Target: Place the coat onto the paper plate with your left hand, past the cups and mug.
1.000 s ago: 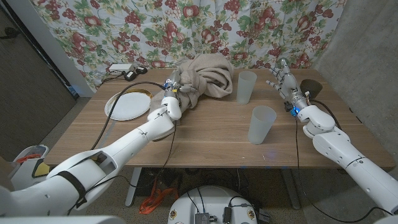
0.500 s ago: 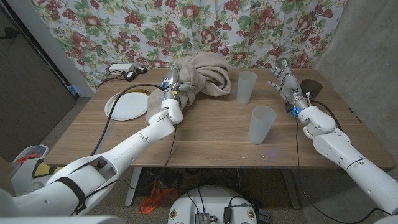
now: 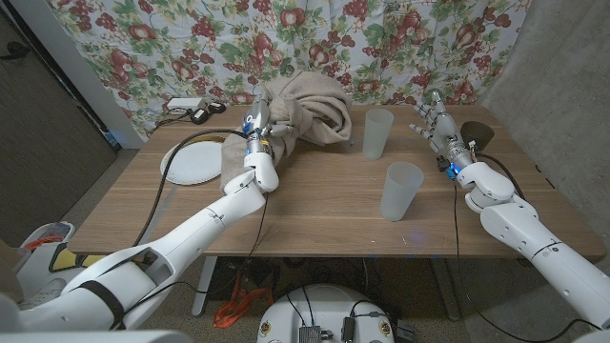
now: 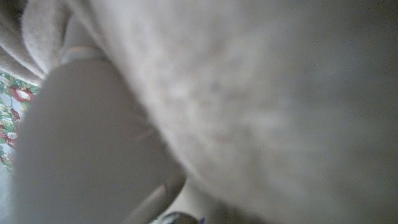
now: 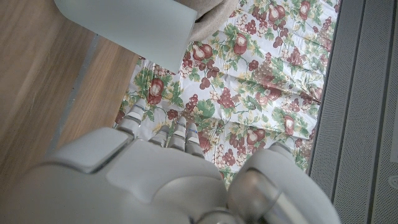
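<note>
Your left robot hand (image 3: 257,131) grips the beige coat (image 3: 303,110), bunched and lifted at the far side of the bench (image 3: 315,205), its hem trailing just beside the paper plate (image 3: 193,162). Your right robot hand (image 3: 435,122) holds nothing, fingers apart, near two translucent cups (image 3: 401,190).

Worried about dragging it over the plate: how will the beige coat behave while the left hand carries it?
The coat hangs in loose folds from the left hand, so it is probably floppy. A trailing edge already drapes near the paper plate and may brush it.
</note>
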